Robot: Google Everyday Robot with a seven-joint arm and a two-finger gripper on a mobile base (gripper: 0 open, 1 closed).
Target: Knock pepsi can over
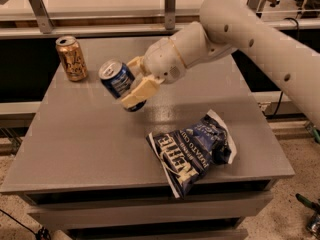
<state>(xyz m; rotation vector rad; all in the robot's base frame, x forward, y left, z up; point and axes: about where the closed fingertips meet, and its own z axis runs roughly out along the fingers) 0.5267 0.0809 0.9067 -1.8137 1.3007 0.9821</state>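
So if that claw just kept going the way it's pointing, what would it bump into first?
The pepsi can, held tilted between the fingers of the gripper. Past it the line runs left over the table; the gold can seems to sit further back, though depth is unclear.

end effector (128,83) clasping pepsi can (117,82), hiding its side

Thick, tubular arm (250,29) in smooth off-white, dotted with small dark holes. Bulbous, rounded wrist (170,59) with a thin tan seam. Gripper (129,83) above the table's (75,149) left half, tipped with blocky cream fingers (140,91).
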